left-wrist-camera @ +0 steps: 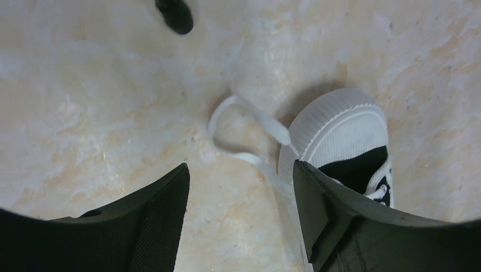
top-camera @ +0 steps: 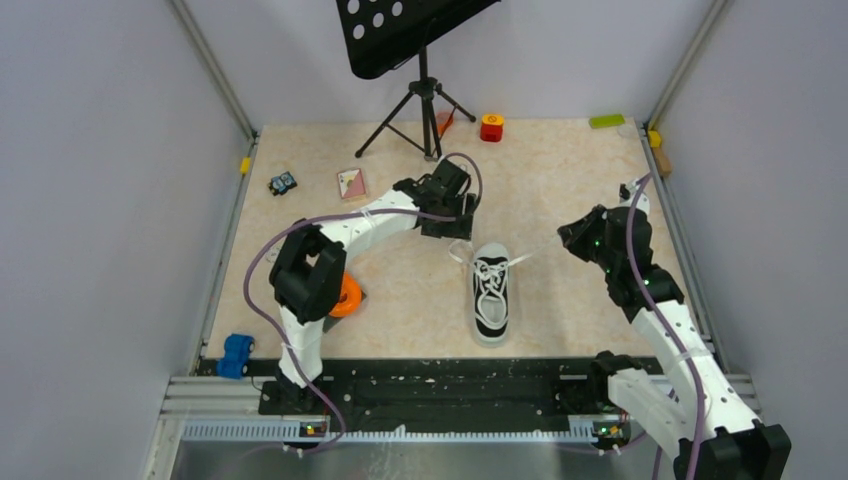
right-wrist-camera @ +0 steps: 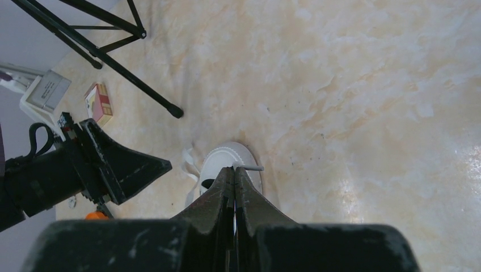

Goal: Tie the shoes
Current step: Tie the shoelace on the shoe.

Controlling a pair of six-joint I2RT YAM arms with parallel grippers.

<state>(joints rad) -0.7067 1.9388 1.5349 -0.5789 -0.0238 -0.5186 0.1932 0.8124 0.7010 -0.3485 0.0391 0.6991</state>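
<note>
your left gripper [left-wrist-camera: 241, 170] hangs wide open, empty, above the slack lace loop [left-wrist-camera: 227, 122] at 11 o'clock of the sneaker [top-camera: 491, 295] lying mid table [top-camera: 560, 180], and the right gripper [right-wrist-camera: 234, 169] at 2 o'clock pinches a lace end [right-wrist-camera: 253, 168], so if you pull hard, the sneaker may slide or the loop flatten.

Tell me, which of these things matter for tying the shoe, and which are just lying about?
For the job: sneaker, its white laces, left gripper, open, right gripper, pinching one lace.

Lying about: music stand, orange roll, blue toy car, red block, card box.
</note>
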